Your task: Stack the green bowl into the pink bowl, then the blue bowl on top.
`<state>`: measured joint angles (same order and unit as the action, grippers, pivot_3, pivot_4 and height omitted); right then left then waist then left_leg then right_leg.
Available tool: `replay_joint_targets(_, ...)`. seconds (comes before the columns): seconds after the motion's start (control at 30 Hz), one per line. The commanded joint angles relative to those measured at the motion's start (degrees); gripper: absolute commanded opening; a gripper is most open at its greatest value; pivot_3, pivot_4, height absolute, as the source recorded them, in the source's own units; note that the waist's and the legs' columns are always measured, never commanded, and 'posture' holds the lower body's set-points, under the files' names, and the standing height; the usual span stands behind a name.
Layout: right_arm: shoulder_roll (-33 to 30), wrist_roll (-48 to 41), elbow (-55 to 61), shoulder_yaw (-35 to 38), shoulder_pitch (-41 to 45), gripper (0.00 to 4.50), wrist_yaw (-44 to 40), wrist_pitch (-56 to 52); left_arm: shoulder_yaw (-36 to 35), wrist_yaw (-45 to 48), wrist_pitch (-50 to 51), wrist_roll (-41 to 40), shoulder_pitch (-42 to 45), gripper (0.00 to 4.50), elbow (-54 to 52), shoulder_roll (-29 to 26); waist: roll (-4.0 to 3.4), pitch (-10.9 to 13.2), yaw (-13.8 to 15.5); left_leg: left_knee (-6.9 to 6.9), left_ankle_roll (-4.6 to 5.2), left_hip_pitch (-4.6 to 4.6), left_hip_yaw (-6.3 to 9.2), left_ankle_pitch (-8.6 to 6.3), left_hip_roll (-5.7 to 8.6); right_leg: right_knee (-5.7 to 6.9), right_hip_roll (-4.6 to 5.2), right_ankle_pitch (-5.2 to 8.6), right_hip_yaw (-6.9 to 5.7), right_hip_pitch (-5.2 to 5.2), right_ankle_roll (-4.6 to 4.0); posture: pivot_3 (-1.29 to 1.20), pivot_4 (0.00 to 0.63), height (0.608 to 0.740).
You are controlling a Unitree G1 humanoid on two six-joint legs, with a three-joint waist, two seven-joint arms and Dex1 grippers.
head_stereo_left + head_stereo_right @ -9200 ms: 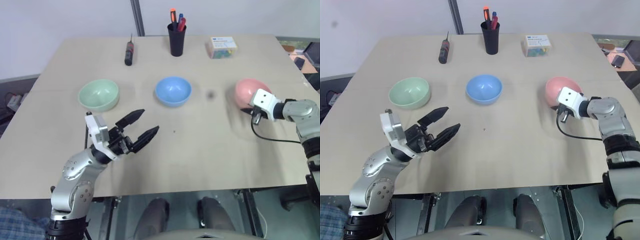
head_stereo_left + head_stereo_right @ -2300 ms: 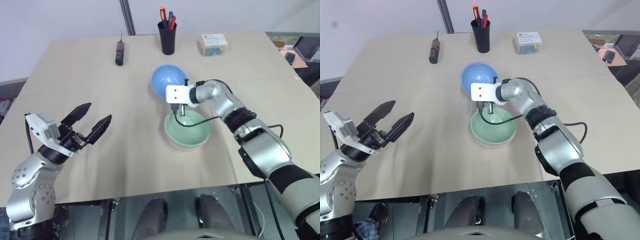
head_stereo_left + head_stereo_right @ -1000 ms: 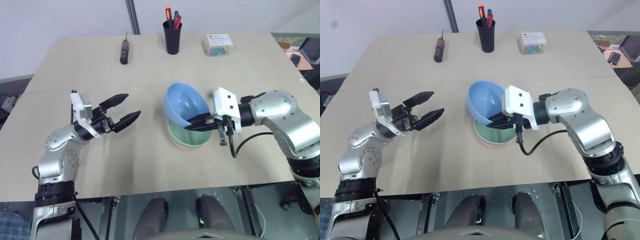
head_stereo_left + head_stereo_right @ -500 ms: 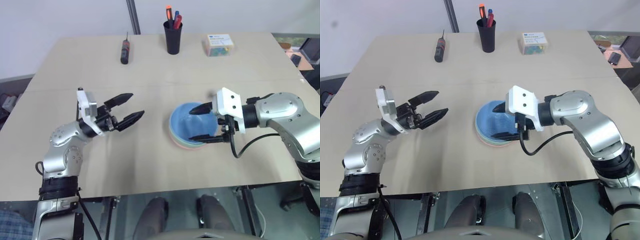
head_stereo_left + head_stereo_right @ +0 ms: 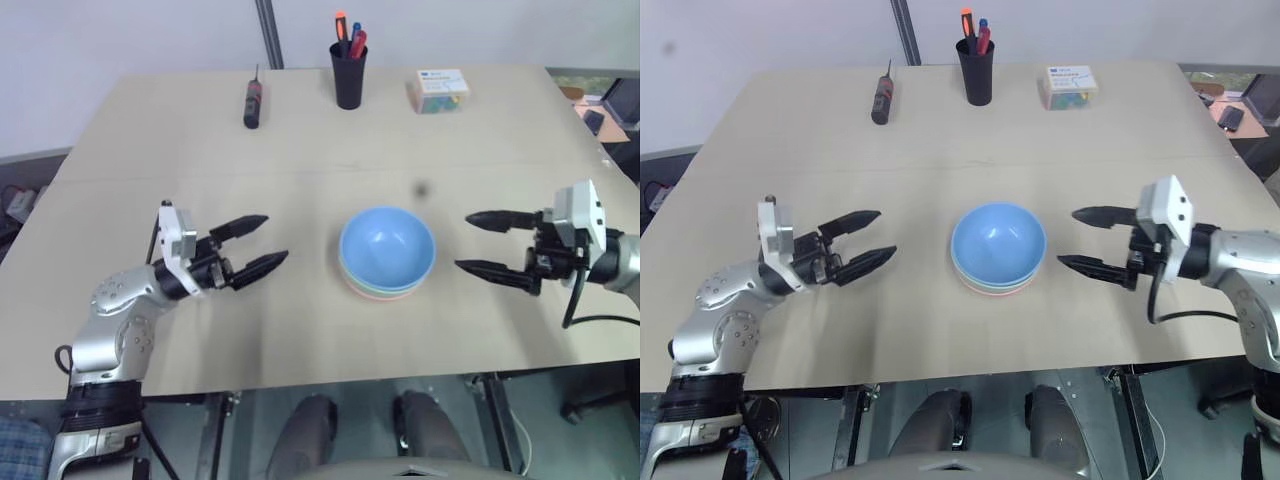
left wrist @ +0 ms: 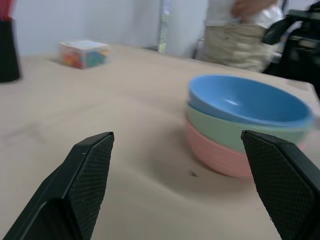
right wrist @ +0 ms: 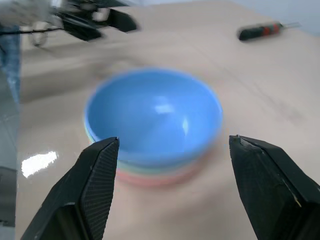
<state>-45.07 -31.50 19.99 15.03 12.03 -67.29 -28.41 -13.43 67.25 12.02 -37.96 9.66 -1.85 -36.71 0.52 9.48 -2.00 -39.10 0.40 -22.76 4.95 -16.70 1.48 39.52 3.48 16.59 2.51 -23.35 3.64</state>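
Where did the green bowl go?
The green bowl sits mid-table, nested between the blue bowl above and the pink bowl below.

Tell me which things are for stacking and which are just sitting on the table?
For the job: blue bowl, green bowl, pink bowl, already stacked.

Just lying about: screwdriver, black pen cup, small box.

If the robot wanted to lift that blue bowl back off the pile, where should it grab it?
Probably by the rim of the blue bowl, one finger inside and one outside. It sits nested in the green bowl and the pink bowl, so only its lip stands clear. The open right hand faces that side, so coming from the right looks easiest.
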Motion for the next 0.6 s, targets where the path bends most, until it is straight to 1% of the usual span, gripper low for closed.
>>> replay_joint_targets(0.03,-1.42,-1.11,-0.90,3.07,-0.64,3.69,-1.61,3.79,-2.36,1.58,-0.22,-1.79,-0.52,4.32,-2.37,-1.23,0.00,0.00,-0.03,0.00,0.00,0.02,0.00,0.00,-0.01,0.01,0.00,0.00,0.00,0.01,0.00,0.00,0.150,0.740)
replay_joint_targets(0.27,-2.50,-2.22,-2.58,3.38,-1.67,3.69,-3.01,6.31,-2.88,2.83,0.10,-2.47,-1.65,4.32,-3.95,-2.17,0.00,0.00,0.08,-0.03,0.00,0.03,0.01,0.00,-0.03,0.09,-0.11,0.00,0.01,0.00,0.00,0.00,0.150,0.740)
replay_joint_targets(0.37,-1.61,-2.17,-3.82,4.22,-2.82,3.69,-4.41,10.24,-2.91,3.77,0.01,-2.54,-2.11,4.32,-4.13,-2.63,0.00,0.00,0.13,-0.03,0.00,0.03,0.00,0.00,-0.03,0.09,-0.11,0.00,0.01,0.00,0.00,0.00,0.150,0.740)
replay_joint_targets(0.5,-2.75,-1.04,-5.86,3.92,-5.01,3.69,-6.51,13.39,-2.96,4.30,-0.63,-2.17,-2.46,4.32,-4.19,-2.76,0.00,0.00,0.15,-0.03,0.00,0.03,0.00,0.00,-0.02,0.07,-0.11,0.00,0.01,0.01,0.00,0.00,0.150,0.740)
replay_joint_targets(0.6,-1.66,-1.08,-7.75,4.19,-5.38,3.69,-6.82,16.39,-3.10,4.68,-0.74,-2.15,-2.85,4.32,-4.56,-2.89,0.00,0.00,0.09,-0.04,0.00,0.03,-0.01,0.00,-0.03,0.08,-0.12,0.00,0.02,0.01,0.00,0.00,0.150,0.740)
